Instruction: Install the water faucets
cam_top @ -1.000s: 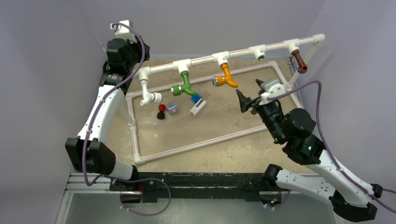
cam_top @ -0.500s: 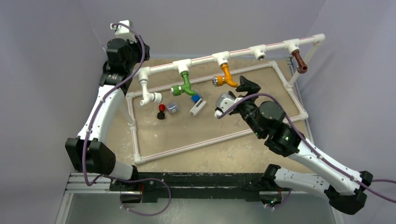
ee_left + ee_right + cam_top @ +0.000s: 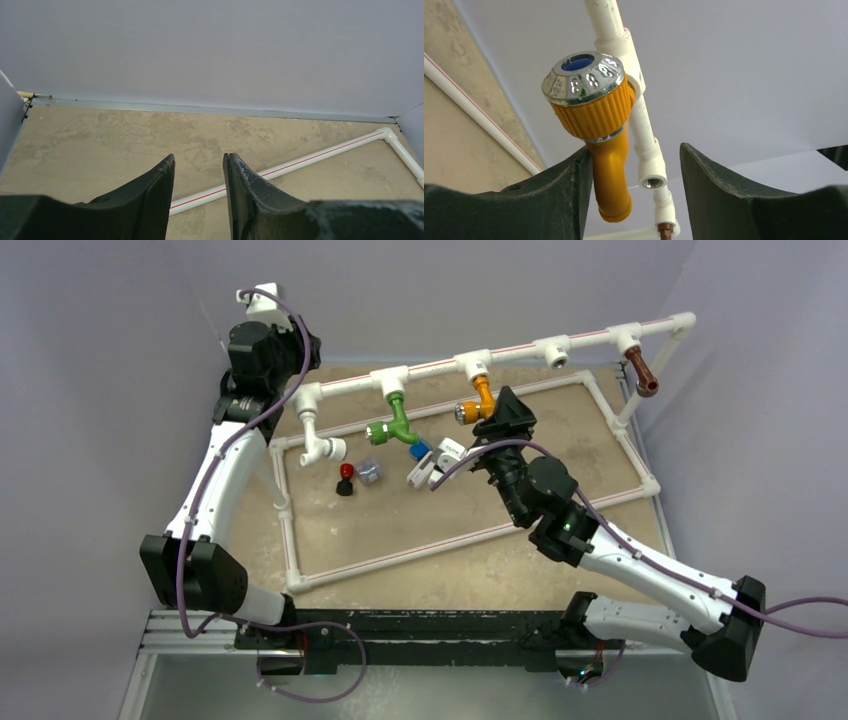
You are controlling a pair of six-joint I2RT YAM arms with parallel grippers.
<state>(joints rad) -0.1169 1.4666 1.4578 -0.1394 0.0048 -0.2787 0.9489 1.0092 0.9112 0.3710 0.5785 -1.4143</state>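
Orange faucet (image 3: 484,395) on pipe rail (image 3: 432,370), between green faucet (image 3: 398,420) and tee socket (image 3: 553,349)

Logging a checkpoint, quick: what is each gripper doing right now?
Left gripper: slightly open, empty.
Right gripper: open around the orange faucet, not clamped on it.

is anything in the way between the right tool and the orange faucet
Nothing visible is. The orange faucet hangs inside the open right tool, nearer one side, with only the white pipe behind it.
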